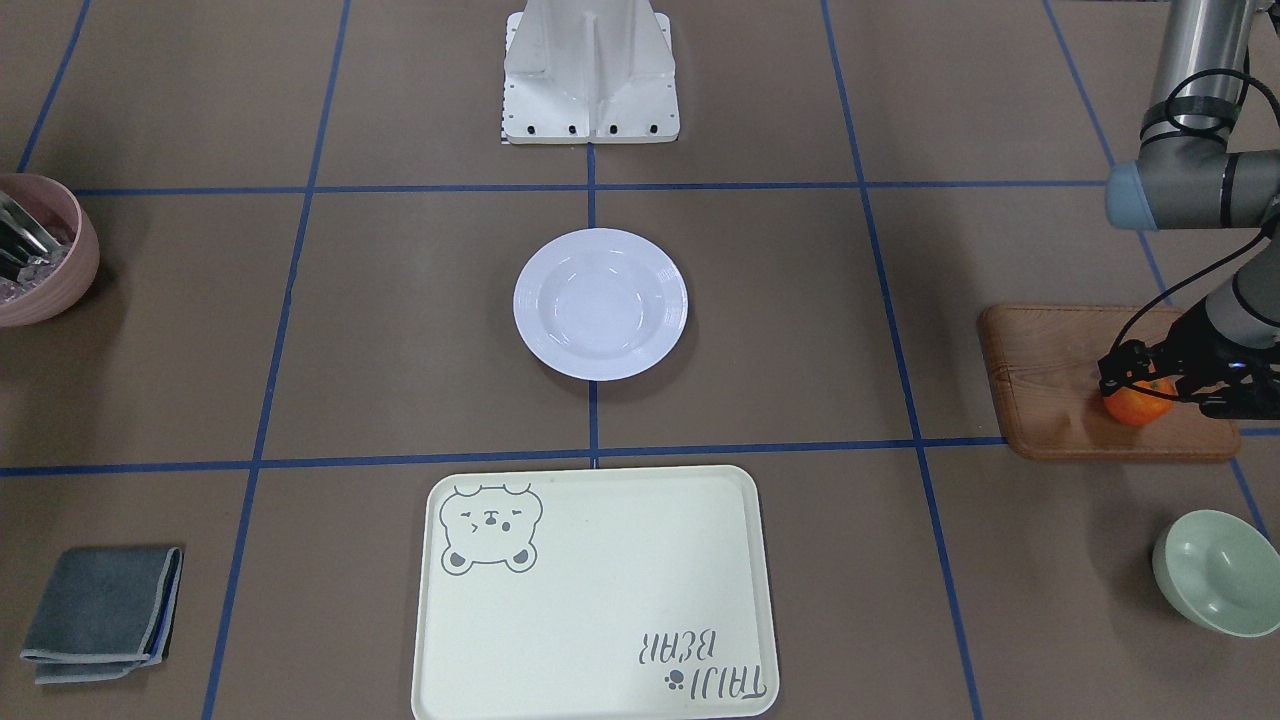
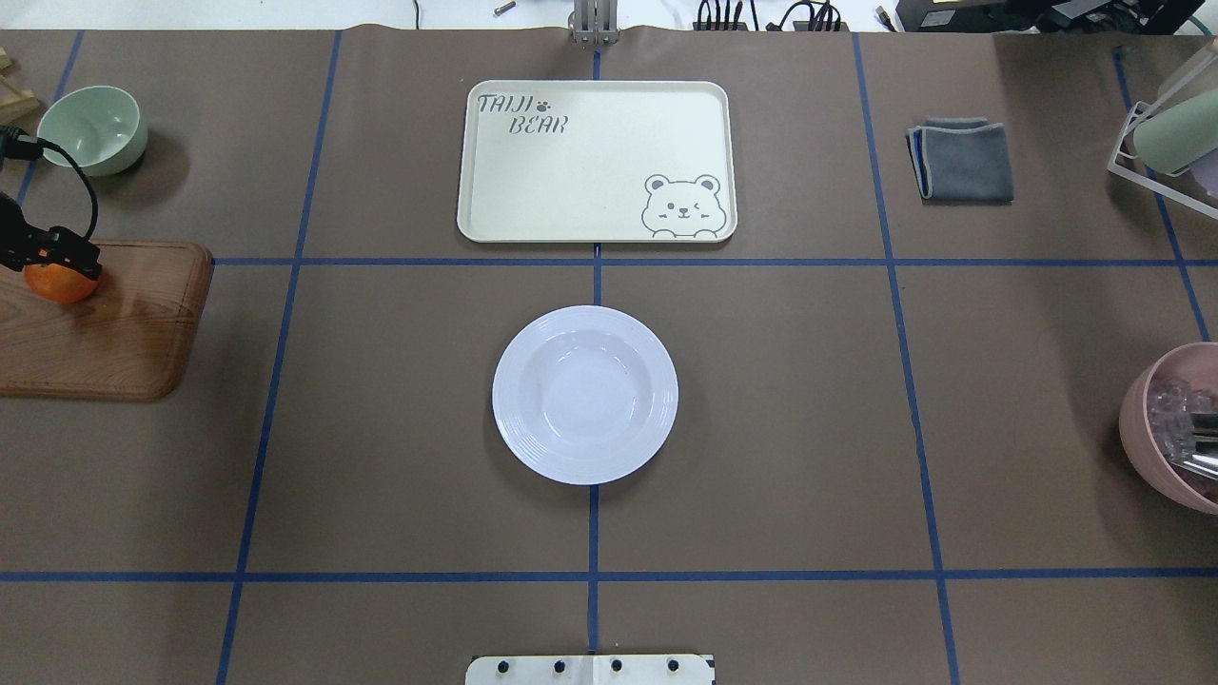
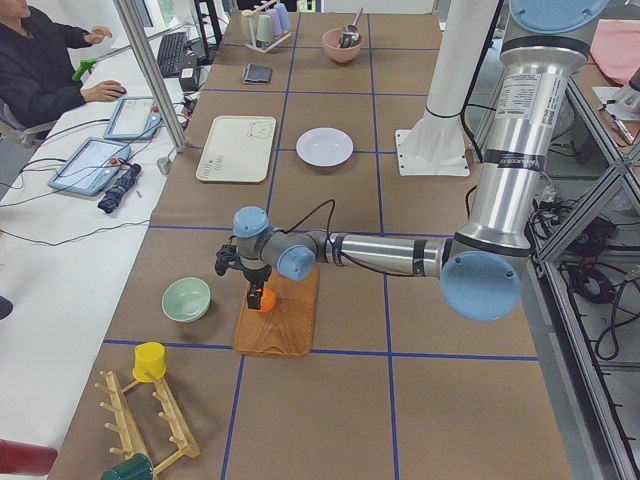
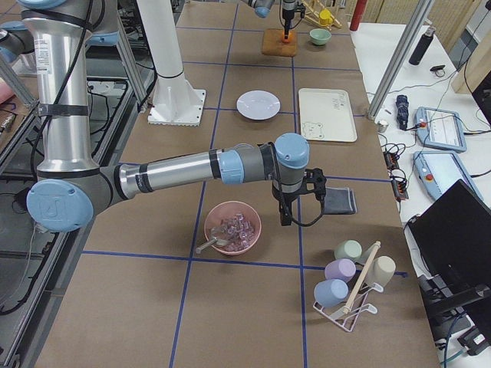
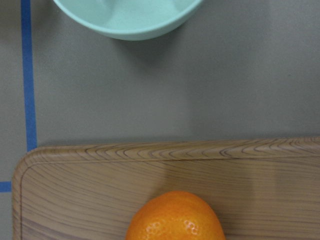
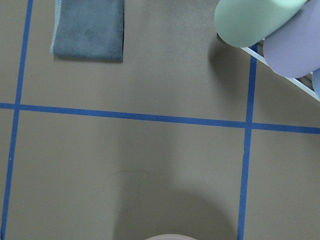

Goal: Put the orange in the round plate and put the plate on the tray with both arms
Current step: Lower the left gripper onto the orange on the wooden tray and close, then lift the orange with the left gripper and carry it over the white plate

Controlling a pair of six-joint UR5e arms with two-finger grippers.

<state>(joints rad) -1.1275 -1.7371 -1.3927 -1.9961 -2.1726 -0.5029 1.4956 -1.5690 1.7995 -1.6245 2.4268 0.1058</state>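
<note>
- The orange (image 1: 1138, 404) sits on the brown wooden board (image 1: 1050, 390) at the robot's left end of the table, well apart from the round plate (image 1: 600, 303)
- The left gripper (image 1: 1142, 385) is down on the orange, its black fingers at the top of the fruit; the fingers are wide open, not clamped on it, and the fruit appears to rest on the board
- The left wrist view shows only the orange on the board, with the pale green bowl (image 5: 127, 17) beyond, and no fingers
- The right gripper (image 4: 285, 207) hangs over bare table between the pink bowl (image 4: 232, 228) and the grey cloth (image 4: 337, 202); from the side view alone I cannot tell how far open it is, and nothing is seen in it
- The plate is empty at the table's middle, near the tray (image 1: 600, 600) but not touching it; the tray is bare
- By my reading the task is at its first step, the pick of the orange; carrying it to the plate and the two-arm lift onto the tray are both left
</note>
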